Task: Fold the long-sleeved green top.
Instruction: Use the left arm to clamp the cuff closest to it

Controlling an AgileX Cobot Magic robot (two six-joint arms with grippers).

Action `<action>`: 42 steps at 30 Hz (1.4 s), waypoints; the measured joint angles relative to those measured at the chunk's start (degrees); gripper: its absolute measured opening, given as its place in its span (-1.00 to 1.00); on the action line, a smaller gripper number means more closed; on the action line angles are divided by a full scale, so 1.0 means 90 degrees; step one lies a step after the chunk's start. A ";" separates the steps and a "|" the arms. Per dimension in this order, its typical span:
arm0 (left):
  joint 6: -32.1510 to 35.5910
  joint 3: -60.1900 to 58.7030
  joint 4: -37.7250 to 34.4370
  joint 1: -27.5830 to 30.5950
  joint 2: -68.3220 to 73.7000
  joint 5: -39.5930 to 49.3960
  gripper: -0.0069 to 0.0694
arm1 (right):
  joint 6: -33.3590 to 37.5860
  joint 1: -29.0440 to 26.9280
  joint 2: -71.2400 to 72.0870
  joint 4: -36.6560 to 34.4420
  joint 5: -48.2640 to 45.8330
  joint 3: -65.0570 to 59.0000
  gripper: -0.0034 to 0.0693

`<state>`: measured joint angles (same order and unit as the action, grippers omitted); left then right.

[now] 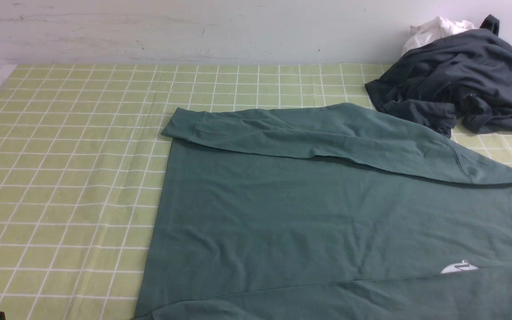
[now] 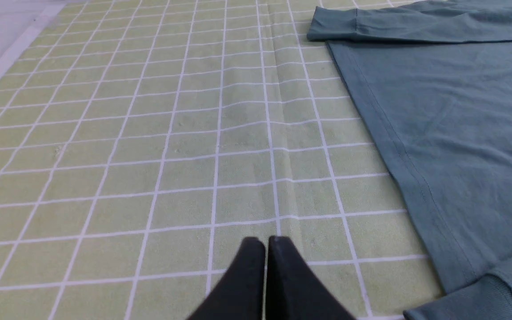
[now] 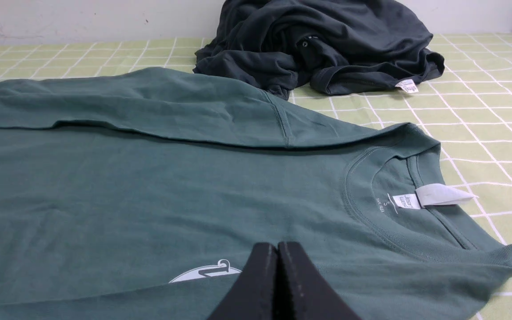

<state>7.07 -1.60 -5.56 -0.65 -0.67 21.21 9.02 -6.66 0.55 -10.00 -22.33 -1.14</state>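
The green long-sleeved top (image 1: 309,213) lies spread flat, front up, on the counter's middle and right, its hem toward the robot's left and its collar (image 3: 371,213) toward the right. The far sleeve (image 1: 309,133) is folded across the body along the far edge, its cuff reaching the hem corner. The near sleeve (image 1: 371,298) is folded in along the near edge and covers the lower part of the white chest mark (image 1: 459,267). A white neck label (image 3: 438,195) pokes out of the collar

The right fingers (image 3: 300,289) are pressed together with nothing between them, held up short of the top's near edge, the collar near; they do not touch the fabric. The left fingers (image 2: 245,280) are also closed and empty, over bare green checked cloth (image 2: 105,155), with the hem of the top near but apart from them

Beyond the top's shoulder, at the counter's far right, a dark charcoal garment (image 1: 456,80) sits crumpled, just beside the folded sleeve, with a small white cloth (image 1: 434,29) behind it against the pale wall (image 1: 194,31)
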 joint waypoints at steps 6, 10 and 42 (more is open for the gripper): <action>0.0000 0.0000 0.0000 0.0000 0.0000 0.0000 -0.83 | 0.0000 0.0000 0.0000 0.0000 0.0000 0.0000 -0.93; 0.0000 0.0000 0.0000 0.0000 0.0000 0.0000 -0.83 | 0.0000 0.0000 0.0000 0.0000 0.0000 0.0000 -0.93; 0.0036 0.0000 0.0012 0.0000 0.0000 -0.2084 -0.83 | 0.0003 0.0000 0.0000 0.0033 0.0638 -0.0055 -0.93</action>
<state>7.39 -1.60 -5.45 -0.65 -0.67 2.45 9.05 -6.66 0.55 -9.71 -16.58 -1.64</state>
